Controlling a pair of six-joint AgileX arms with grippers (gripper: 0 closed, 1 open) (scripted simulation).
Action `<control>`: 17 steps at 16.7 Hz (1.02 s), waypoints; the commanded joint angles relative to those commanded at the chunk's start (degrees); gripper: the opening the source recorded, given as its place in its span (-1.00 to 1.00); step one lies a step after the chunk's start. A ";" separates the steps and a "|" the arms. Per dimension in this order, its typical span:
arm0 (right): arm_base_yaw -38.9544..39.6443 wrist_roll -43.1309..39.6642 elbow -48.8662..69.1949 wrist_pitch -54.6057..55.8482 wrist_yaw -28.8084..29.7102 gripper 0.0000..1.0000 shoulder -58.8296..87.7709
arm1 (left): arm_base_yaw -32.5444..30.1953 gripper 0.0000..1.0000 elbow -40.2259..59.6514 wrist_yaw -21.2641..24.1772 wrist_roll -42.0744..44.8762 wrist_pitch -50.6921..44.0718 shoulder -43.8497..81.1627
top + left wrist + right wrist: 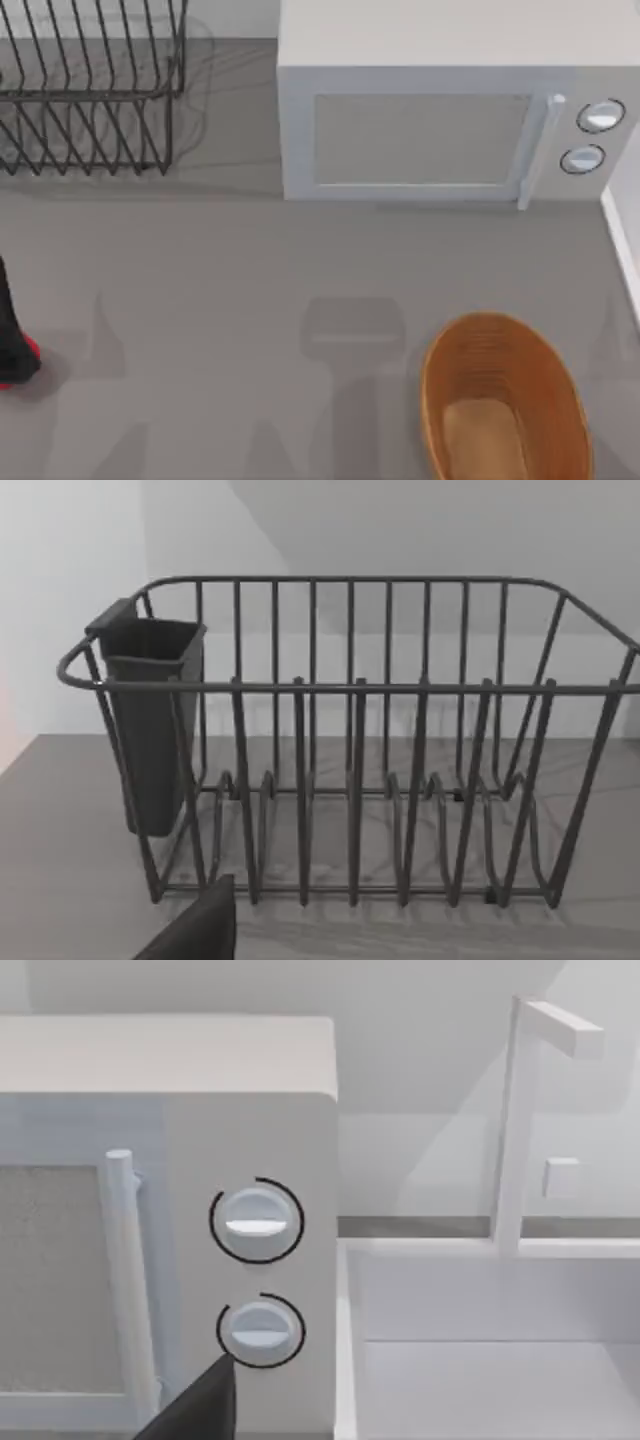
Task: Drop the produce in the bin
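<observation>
Broad flat grey tabletop (200, 260) across the whole top view. At the back, right of centre, a large boxy white microwave oven (430, 110) with a closed door, an upright bar handle and two round knobs stacked on its right side; in the right wrist view, the same knobs (256, 1222) close up. At the back left corner, a black wire dish rack (90, 90) with upright bars, standing well apart from the microwave; in the left wrist view, a dark plastic utensil cup (150, 720) hung on one end of it. Near the front right, an oval orange-brown woven wicker basket (505, 400) with ribbed sides and a lighter tan flat bottom, nothing inside it. Beside the microwave at the far right edge, a white basin (480, 1360) with a tall white bent post (515, 1110). Hard against the left edge of the table, well apart from the basket, a small smooth bright red roundish piece of the left arm (22, 360), partly cut off by the frame, with a dark part of the same arm (4, 300) meeting it from behind. Left gripper (195, 930) facing the rack, just a dark tip visible; released or clenched, cannot tell. Right gripper (195, 1410) facing the microwave knobs, likewise a dark tip; grip state impossible to tell.
</observation>
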 joint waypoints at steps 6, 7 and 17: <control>0.00 0.00 0.00 0.00 0.00 1.00 0.00 | 0.37 1.00 5.21 -0.08 2.62 -4.65 6.14; 0.00 0.00 0.00 0.00 0.00 1.00 0.00 | 0.49 1.00 7.53 -0.07 3.80 -6.75 9.19; 0.00 0.00 0.00 0.00 0.00 1.00 0.00 | 1.97 1.00 37.71 0.28 19.82 -37.20 61.62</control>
